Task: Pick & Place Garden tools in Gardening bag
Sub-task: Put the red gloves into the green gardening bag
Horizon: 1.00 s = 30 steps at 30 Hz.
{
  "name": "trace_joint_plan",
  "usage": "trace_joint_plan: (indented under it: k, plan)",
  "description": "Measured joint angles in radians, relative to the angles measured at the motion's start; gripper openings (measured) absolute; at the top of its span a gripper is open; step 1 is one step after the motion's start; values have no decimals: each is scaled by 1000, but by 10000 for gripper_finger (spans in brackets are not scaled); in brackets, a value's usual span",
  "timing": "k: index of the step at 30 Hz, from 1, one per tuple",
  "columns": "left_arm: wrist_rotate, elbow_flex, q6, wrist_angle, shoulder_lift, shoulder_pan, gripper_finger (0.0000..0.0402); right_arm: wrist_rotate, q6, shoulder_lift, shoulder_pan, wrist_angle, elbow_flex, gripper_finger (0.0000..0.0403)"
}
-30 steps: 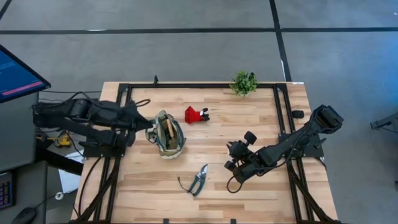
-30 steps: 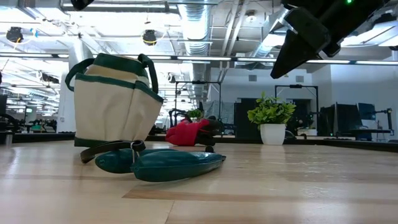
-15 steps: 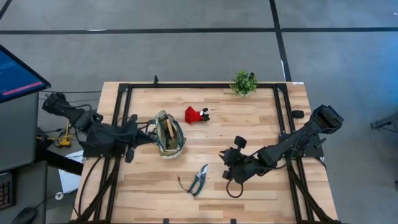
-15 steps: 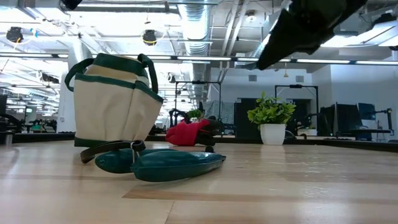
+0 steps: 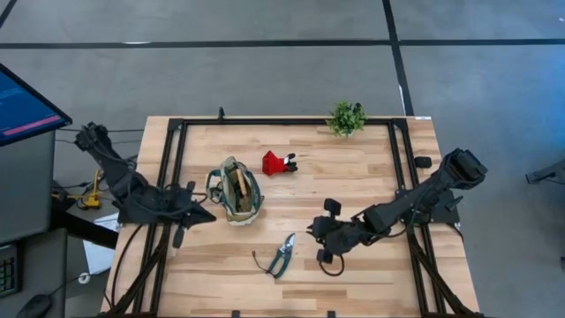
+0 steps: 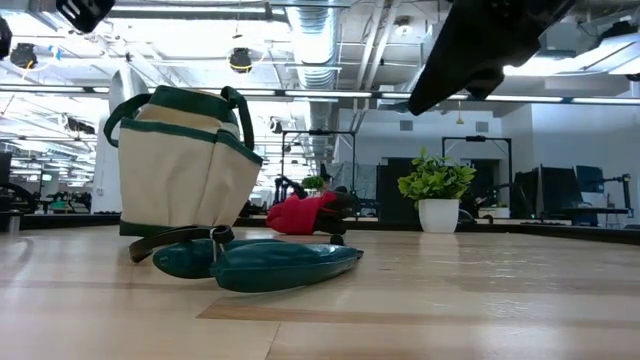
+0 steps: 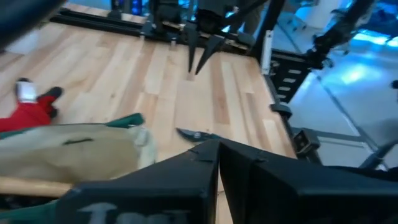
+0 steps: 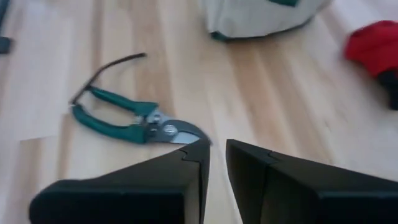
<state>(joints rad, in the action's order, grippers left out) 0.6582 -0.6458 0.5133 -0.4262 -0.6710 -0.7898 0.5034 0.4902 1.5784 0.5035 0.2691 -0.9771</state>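
The tan gardening bag (image 5: 238, 190) with green trim stands upright on the table at centre left, and a wooden handle lies inside its open top. The green-handled pruning shears (image 5: 281, 256) lie flat near the front edge; they also show in the right wrist view (image 8: 134, 118). The red-and-black tool (image 5: 278, 163) lies right of the bag. My right gripper (image 5: 314, 237) hovers just right of the shears, its fingers (image 8: 186, 171) a little apart and empty. My left gripper (image 5: 201, 215) is shut and empty, left of the bag and nearer the front.
A small potted plant (image 5: 346, 117) stands at the far edge, right of centre. A black frame rail (image 5: 177, 177) runs along the table's left side under my left arm. Bare wood lies between the shears and the bag.
My left gripper has drawn back from the bag's top toward the table's near edge, and its arm has folded back. My right gripper has gone toward the table's left edge, closer to the shears. The bag and the tools have stayed put.
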Motion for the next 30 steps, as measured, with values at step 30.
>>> trace_joint_plan:
  k: [30]
  plan:
    - [-3, 80, -96, 163, -21, -43, 1, -201, -396, 120, -479, -329, -3, 86]
